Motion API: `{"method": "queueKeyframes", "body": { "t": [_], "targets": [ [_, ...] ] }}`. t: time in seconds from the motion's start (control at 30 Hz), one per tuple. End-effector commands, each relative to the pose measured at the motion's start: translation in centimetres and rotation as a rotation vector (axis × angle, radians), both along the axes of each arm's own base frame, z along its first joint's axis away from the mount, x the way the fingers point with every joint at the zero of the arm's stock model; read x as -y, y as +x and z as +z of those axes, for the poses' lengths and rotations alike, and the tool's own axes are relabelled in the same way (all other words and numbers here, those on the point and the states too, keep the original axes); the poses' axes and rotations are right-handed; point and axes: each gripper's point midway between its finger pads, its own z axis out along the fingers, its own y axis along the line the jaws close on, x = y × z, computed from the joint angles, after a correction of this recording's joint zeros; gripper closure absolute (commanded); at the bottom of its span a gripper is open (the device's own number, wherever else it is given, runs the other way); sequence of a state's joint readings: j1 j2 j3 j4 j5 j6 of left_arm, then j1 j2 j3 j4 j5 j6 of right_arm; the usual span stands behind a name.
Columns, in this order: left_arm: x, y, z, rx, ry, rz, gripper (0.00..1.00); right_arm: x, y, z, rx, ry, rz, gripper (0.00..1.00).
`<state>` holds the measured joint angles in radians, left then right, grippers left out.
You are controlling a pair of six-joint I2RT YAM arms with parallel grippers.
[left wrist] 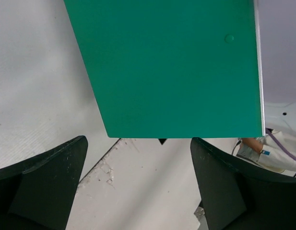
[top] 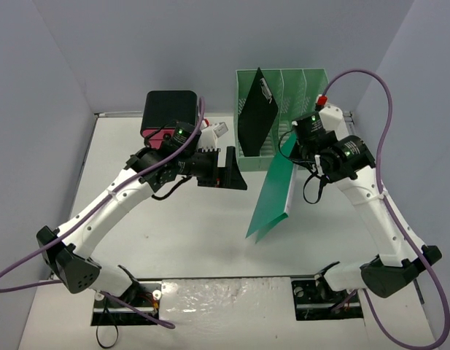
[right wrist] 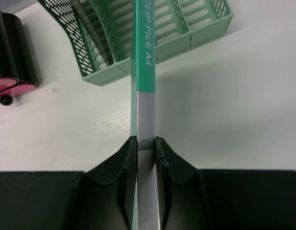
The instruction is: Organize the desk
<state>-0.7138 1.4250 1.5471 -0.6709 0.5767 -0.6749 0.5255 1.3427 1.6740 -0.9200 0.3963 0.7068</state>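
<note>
Right jaws: closed on the spine of a green folder (right wrist: 143, 72), clamping its grey lower strip from both sides. Left jaws: spread wide with nothing between them, the two dark fingers (left wrist: 42, 187) standing well apart and facing the folder's flat cover.

Surface (top: 188, 240) – white, matte, bounded by pale grey walls. It lies beneath both arms and carries every item noted below except the held folder.

Green slotted file rack (top: 297, 80) – stands at the far edge of the surface, right of centre, its dividers upright. In the right wrist view the rack (right wrist: 152, 33) sits directly beyond the held folder.

Green folder (top: 272, 193) – held on edge and tilted, in front of the rack and between the two arms. The spine bears the words "CLIP FILE A4". In the left wrist view its cover (left wrist: 171, 67) fills the upper frame, with a silver strip along the right edge. Whether its lower corner touches the surface cannot be told.

Black boxlike item (top: 168, 109) – at the far left of the surface, pink showing at its near side, just behind the left arm's wrist.

Black clipboard (top: 255, 117) – leaning in the rack's leftmost slot, clip uppermost.
</note>
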Motion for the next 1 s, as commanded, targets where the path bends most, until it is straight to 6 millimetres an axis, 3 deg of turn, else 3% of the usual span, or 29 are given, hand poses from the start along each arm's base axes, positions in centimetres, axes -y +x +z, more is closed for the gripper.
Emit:
{"method": "queueKeyframes", "body": {
  "t": [0.0,0.2,0.5,0.67,0.97],
  "targets": [
    [1.2,-0.2,2.0,-0.013,-0.094,0.01,0.15,0.4,2.1,5.0,0.178,0.008,-0.047,1.0],
    [1.0,-0.9,2.1,0.054,-0.021,-0.031,0.15,-0.3,3.2,4.6,0.159,-0.002,-0.034,1.0],
    [1.5,-1.8,2.0,0.068,-0.029,-0.075,0.15,0.1,3.9,5.3,0.183,-0.03,-0.055,1.0],
    [1.7,-3.6,2.9,0.185,-0.038,-0.158,0.16,-0.3,4.5,5.4,0.182,-0.029,-0.048,1.0],
    [1.1,-4.2,1.6,0.391,0.022,-0.193,0.16,-0.8,5.5,5.8,0.186,-0.037,-0.041,1.0]
  ]
}}
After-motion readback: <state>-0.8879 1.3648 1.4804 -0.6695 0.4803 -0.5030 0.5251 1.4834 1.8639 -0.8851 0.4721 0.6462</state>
